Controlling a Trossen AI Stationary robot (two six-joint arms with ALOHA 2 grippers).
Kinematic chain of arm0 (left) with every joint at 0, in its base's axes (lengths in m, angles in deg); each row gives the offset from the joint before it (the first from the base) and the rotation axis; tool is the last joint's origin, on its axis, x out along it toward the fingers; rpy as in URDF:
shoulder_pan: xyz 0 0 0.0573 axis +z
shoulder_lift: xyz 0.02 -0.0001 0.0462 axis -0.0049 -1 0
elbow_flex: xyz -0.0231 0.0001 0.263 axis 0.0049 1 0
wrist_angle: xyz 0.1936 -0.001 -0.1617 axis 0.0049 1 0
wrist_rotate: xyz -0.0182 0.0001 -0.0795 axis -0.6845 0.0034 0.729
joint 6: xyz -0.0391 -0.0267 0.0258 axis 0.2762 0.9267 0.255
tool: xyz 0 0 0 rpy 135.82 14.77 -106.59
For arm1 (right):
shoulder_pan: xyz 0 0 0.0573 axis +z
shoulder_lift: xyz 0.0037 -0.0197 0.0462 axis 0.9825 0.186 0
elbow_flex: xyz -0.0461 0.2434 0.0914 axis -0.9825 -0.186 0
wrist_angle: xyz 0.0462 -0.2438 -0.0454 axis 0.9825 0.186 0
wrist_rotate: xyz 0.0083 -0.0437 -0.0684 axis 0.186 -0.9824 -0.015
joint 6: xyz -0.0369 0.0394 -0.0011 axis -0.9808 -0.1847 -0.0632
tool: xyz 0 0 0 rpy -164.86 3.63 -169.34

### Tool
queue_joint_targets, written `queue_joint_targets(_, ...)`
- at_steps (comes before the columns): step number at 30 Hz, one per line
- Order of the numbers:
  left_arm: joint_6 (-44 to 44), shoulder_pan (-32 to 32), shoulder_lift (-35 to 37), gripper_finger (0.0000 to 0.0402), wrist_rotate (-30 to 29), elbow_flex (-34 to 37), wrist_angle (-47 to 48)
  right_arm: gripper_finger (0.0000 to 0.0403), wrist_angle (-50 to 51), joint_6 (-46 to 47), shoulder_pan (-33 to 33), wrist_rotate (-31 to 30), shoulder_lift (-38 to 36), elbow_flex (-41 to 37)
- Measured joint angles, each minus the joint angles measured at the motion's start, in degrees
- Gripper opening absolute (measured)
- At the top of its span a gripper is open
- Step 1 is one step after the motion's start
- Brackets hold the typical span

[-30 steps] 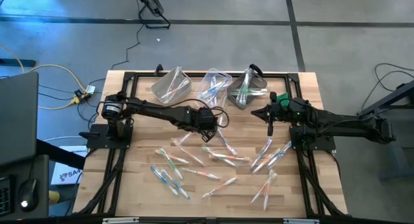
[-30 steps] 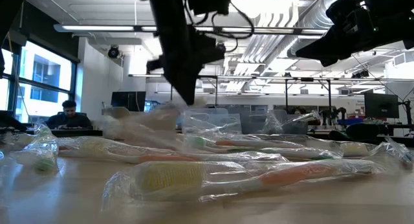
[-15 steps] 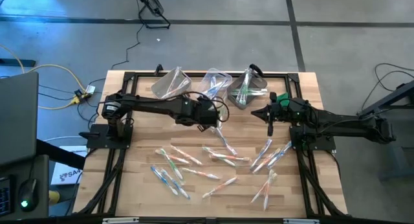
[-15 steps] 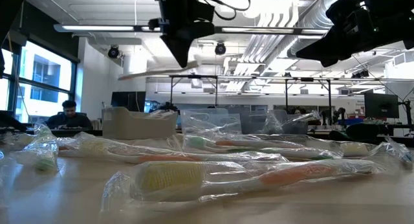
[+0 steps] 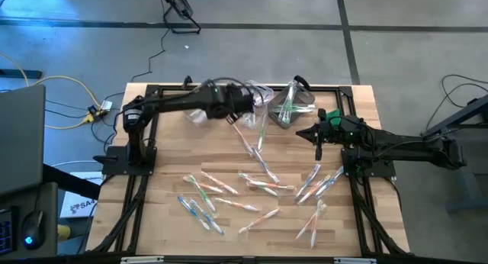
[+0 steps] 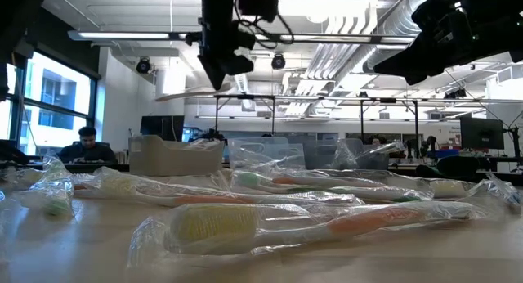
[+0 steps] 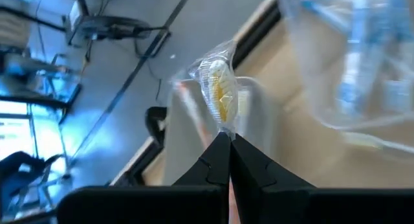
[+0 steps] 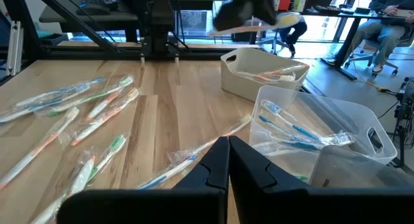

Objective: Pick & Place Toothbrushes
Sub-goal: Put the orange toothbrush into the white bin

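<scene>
My left gripper is shut on one wrapped toothbrush, high over the far part of the table by the left bin; the right wrist view shows that toothbrush above the bin. Many more wrapped toothbrushes lie flat and scattered on the near half of the table. My right gripper waits shut and holding nothing at the far right, pointing toward the table's left. My left gripper pinches the toothbrush in its clear wrapper between its two fingertips. The bristle end sticks out beyond the fingers. The fingers slant down toward the far side. The toothbrush is lifted clear of the table and lies about level.
Three bins stand in a row at the far edge: left, middle holding blue toothbrushes, and right. A small green object sits by my right arm. Black frame rails run along the table's sides.
My left gripper, staying shut, has risen from the middle of the table and swung toward the far edge and the bins, tipping up as it went. The toothbrush it holds has come up clear of the table and now hangs level.
</scene>
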Motion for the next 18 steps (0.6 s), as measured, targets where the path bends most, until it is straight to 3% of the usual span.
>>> queue_joint_targets(9,-1.8,10.9,0.0,0.0000,0.1,1.9,-7.1,0.0002,0.0,0.0,0.0,0.0,0.0,0.0)
queue_joint_targets(14,-3.7,15.4,0.0,0.0000,4.6,5.5,-13.7,0.0002,-0.1,-0.1,0.0,0.0,0.0,0.0)
queue_joint_targets(18,-3.9,17.7,0.0,0.0000,4.9,8.8,-16.0,0.0002,0.0,-0.1,0.0,0.0,0.0,0.0)
